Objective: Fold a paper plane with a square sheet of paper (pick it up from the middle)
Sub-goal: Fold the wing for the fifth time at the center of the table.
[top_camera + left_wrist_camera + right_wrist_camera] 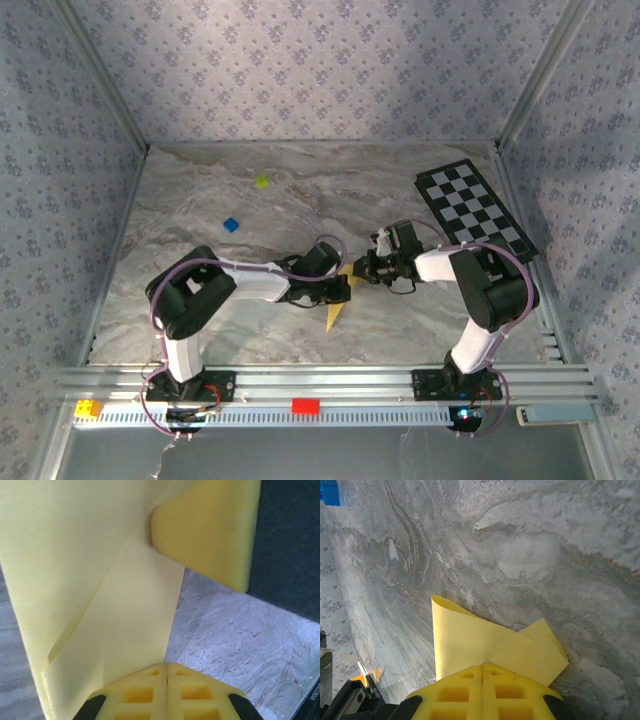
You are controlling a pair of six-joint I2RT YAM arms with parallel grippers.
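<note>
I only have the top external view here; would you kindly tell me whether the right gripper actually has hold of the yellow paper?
Observer: Yes, the right gripper is shut on the folded paper, which fans out from its tips.
Operator: Thank you. And the left one?
Observer: The left gripper is shut too, on the paper's edge.
Operator: Are any folds showing?
Observer: Its wrist view shows a diagonal fold running across layered paper.

Grey marbled tabletop between lilac floral-papered walls, aluminium rails along the near edge
</note>
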